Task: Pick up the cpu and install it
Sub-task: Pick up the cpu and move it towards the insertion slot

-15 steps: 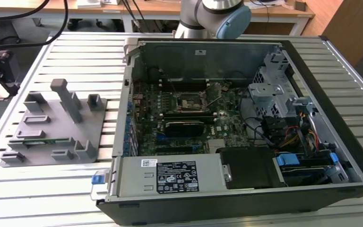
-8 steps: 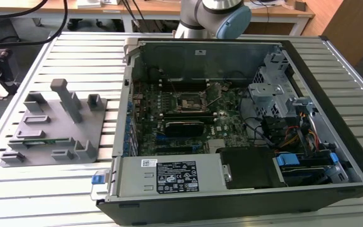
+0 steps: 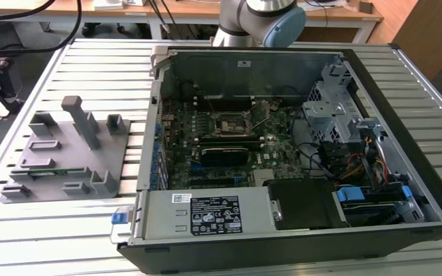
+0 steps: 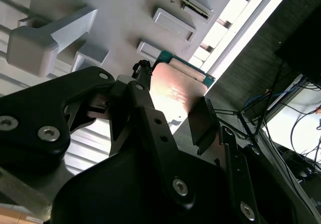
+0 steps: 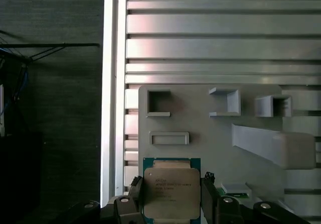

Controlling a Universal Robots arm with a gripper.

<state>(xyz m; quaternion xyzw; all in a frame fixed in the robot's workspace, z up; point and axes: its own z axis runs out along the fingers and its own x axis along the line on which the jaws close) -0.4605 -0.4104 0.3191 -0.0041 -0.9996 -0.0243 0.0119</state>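
The cpu (image 5: 171, 193) is a flat square chip with a silver top and a green rim. My gripper (image 5: 171, 198) is shut on it, one black finger (image 5: 136, 194) against each side. In the second wrist view the cpu (image 4: 175, 93) shines between the fingers (image 4: 203, 121) of the gripper (image 4: 173, 111). It hangs above the grey fixture plate (image 5: 200, 133), clear of its pockets. The black-framed motherboard socket (image 3: 229, 123) lies inside the computer case (image 3: 298, 144), with its lever raised.
The grey fixture plate (image 3: 60, 155) sits on the slatted table at the exterior view's left, with raised posts and a green memory stick (image 3: 48, 171). The arm's base (image 3: 259, 23) stands behind the case. Cables and drive cages fill the case's right side.
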